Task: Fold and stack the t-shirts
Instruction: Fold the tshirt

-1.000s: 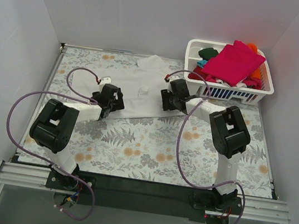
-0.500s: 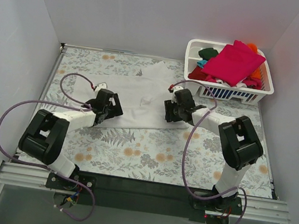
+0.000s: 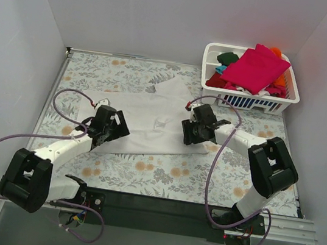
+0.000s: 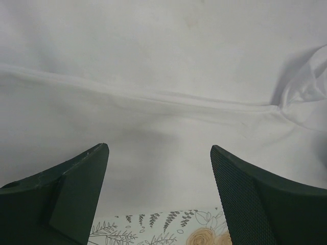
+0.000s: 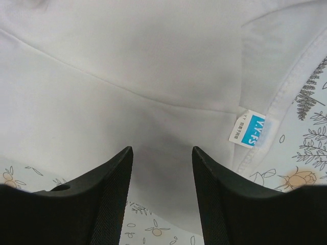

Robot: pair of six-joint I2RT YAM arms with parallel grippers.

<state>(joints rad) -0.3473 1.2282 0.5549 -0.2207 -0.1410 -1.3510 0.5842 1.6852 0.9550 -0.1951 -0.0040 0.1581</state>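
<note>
A large white t-shirt (image 3: 149,114) lies spread and slightly rumpled on the floral table, reaching from the left middle to the centre right. My left gripper (image 3: 111,127) is open at its near left edge; in the left wrist view the fingers (image 4: 82,178) stand wide apart over the white cloth (image 4: 163,76). My right gripper (image 3: 188,132) is open at the shirt's near right edge; the right wrist view shows white cloth (image 5: 127,66) and a blue-and-white label (image 5: 250,128) beyond the gripper (image 5: 162,149). A magenta shirt (image 3: 255,67) tops other coloured shirts in the basket.
The white slatted basket (image 3: 213,51) stands at the far right corner, holding red (image 3: 219,81), dark green (image 3: 227,58) and orange (image 3: 277,52) shirts. White walls enclose the table on three sides. Purple cables loop beside both arms.
Both arms have drawn back toward the near edge and the white shirt has slid nearer and spread flatter. The left arm stretched out low to the left.
</note>
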